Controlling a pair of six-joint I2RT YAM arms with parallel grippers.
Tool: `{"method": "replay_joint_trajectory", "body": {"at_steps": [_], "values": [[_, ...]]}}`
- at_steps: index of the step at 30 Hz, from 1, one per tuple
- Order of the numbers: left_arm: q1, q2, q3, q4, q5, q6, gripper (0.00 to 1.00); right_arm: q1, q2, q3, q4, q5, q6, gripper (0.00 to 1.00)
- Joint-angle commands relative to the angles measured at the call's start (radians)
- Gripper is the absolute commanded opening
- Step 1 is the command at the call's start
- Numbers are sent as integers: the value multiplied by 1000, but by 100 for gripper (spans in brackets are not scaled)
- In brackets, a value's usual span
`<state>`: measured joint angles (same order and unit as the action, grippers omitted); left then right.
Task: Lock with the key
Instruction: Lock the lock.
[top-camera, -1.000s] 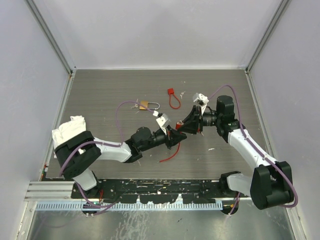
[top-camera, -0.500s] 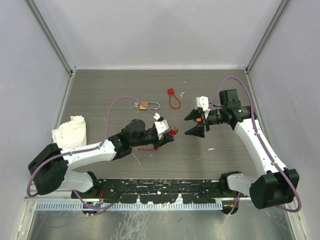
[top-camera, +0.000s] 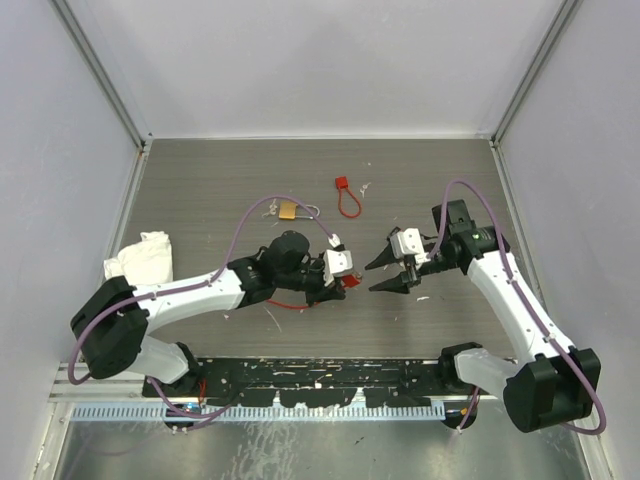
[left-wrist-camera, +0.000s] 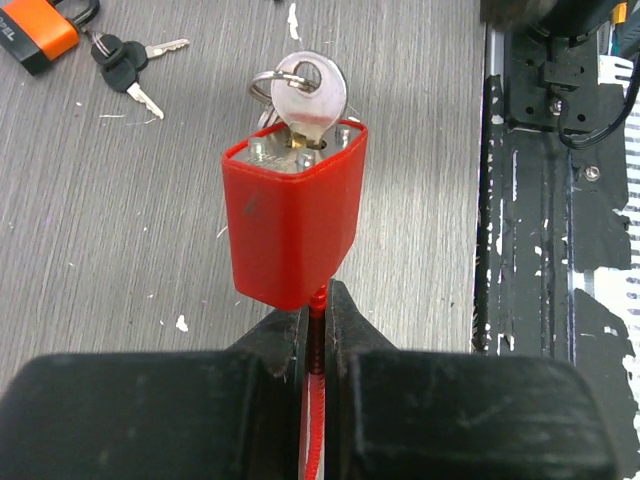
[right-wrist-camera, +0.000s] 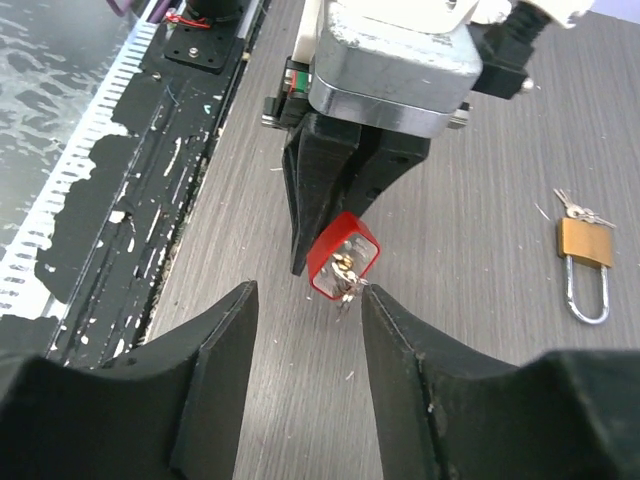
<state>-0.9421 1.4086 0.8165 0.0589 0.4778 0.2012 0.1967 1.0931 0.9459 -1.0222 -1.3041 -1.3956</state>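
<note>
The red lock (left-wrist-camera: 295, 225) is pinched by its cord (left-wrist-camera: 316, 385) in the closed left gripper (left-wrist-camera: 318, 318), mid-frame. The key (left-wrist-camera: 310, 95) is stuck in its end, pointed at the empty, half-open right gripper (right-wrist-camera: 307, 292).

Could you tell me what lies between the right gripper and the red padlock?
Only bare table separates right gripper from red padlock, per the top view.

White crumpled cloth (top-camera: 140, 255) at left, brass padlock (top-camera: 287, 210) and seemingly a red cable lock (top-camera: 341, 183) farther back
</note>
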Motion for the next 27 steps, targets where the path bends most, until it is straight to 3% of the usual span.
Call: {"method": "replay_joint_trajectory", "body": {"at_steps": [1,4,18,27], "values": [[4,1,61,14,56,9,0,34,27,3,-9,-30,-73,47],[4,-1,58,16,66,6,0,41,36,5,-3,-16,-73,44],[4,21,65,29,117,-11,0,43,27,-11,56,-18,-15,45],[5,26,73,31,118,-17,0,52,25,-16,91,-5,29,32]]}}
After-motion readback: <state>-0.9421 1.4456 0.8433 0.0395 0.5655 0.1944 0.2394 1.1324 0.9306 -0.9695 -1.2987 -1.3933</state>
